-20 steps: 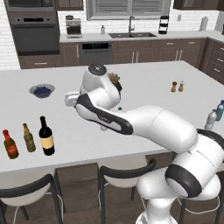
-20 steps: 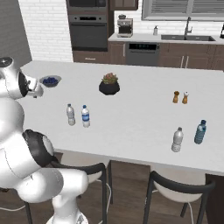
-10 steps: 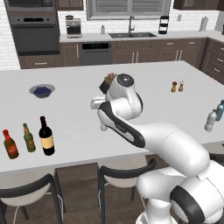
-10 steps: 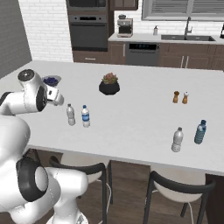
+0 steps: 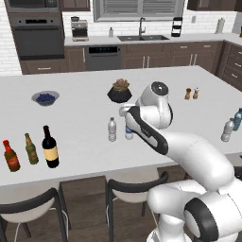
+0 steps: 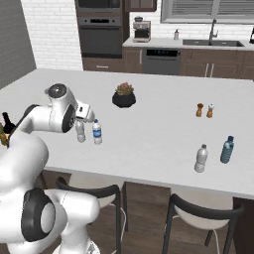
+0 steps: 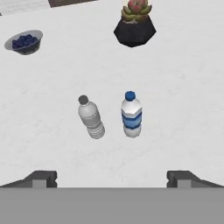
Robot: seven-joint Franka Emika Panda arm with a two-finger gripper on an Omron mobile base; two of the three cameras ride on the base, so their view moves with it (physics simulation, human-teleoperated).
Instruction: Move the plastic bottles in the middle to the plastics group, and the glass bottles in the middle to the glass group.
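My gripper [image 7: 112, 177] is wide open and empty, fingertips spread at the bottom of the hand view, hovering over the two small bottles mid-counter.

Blue-label bottle [image 7: 131, 114] sits just right of centre between my fingers; the plain grey bottle [image 7: 90, 117] is just beside it on its left, apart, not touching. Both upright on the white counter [image 7: 183, 87]. From the right base view the same pair stands just past my wrist: grey one [image 6: 80, 130], blue-label one [image 6: 97, 132].

Step in hand, as I read it: approach for the first plastic pick. The wine bottle [image 5: 49, 147] already stands beside the brown red-label bottle [image 5: 10, 155] and slim green bottle [image 5: 31, 149] at the left end, so glass looks done. Next: come down on one bottle, close on its body without knocking the other, carry it to the teal bottle [image 6: 226, 149] and clear grey bottle [image 6: 200, 158] at the far right end.

Bottles are thin, ribbed, round, probably light and tippy. Counter is smooth, faintly mottled. Faceted black planter [image 7: 134, 28] and berry bowl [image 7: 25, 41] sit beyond, well clear.
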